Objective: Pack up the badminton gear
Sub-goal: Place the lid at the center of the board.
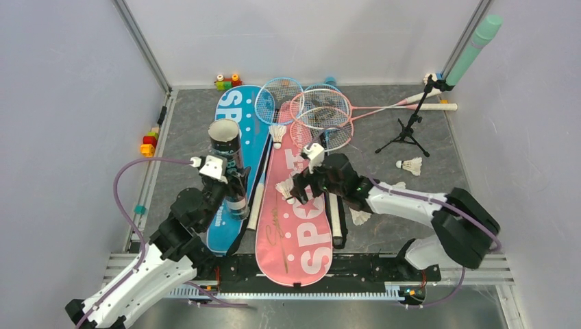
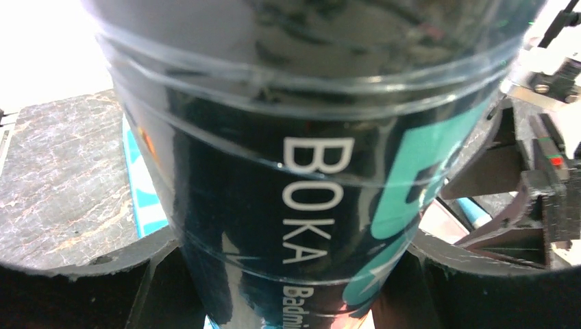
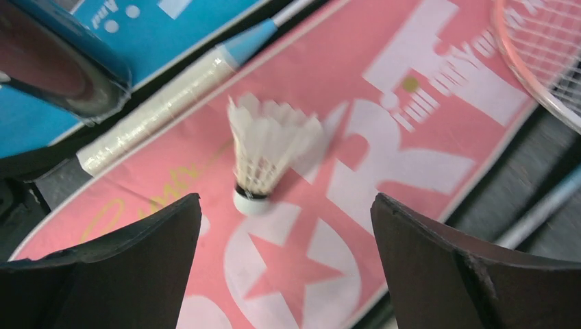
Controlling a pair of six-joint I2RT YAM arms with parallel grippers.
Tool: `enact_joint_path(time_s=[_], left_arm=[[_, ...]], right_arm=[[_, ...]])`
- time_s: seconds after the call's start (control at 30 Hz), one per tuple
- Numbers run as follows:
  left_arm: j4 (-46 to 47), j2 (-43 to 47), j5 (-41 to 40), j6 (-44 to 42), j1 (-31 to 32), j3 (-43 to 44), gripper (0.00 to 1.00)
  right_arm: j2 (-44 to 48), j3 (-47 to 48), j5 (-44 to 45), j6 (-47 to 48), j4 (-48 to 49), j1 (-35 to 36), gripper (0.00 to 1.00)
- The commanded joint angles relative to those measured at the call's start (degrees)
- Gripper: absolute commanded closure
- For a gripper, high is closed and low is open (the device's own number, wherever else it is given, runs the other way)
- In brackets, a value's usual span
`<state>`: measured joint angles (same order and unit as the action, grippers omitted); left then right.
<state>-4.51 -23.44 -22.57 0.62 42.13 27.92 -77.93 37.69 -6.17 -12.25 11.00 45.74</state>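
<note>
Right wrist view: right gripper [image 3: 286, 200] hung wide open above shuttlecock [image 3: 264, 161] on pink bag [image 3: 425, 157]; at nine o'clock, left gripper [image 1: 235, 185] clamped tube [image 1: 226, 142] mouth-up, presumably to receive it.

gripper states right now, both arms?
Left gripper: closed on the tube, holding it upright.
Right gripper: open, holding nothing; shuttlecock sits loose on the pink bag below it.
</note>
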Motion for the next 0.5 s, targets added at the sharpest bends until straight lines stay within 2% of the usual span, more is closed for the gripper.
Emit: enact_joint_path(time_s=[0.0,0.2,0.3,0.37,0.47], left_arm=[[1.8,-0.3,-0.4,1.5,-0.2,0.3,0.98],[2.4,0.7,-0.4,1.5,-0.1,-0.5,0.97],[2.7,1.0,0.0,1.3,-0.1,-0.9,0.97],[2.8,0.9,0.6,1.3,-0.1,-1.0,0.97],[3.1,0.9,2.2,0.7,-0.1,-1.4,0.96]], right_arm=[[-7.8,8.1,3.2,-1.0,5.1,3.8,0.02],[-17.6,13.6,9.6,-5.4,5.0,7.4,0.02],[-20.7,14.1,10.8,-7.7,5.7,8.1,0.07],[-21.7,14.1,10.5,-7.9,6.6,8.2,0.18],[-21.6,14.8,8.6,-5.5,6.3,8.3,0.42]])
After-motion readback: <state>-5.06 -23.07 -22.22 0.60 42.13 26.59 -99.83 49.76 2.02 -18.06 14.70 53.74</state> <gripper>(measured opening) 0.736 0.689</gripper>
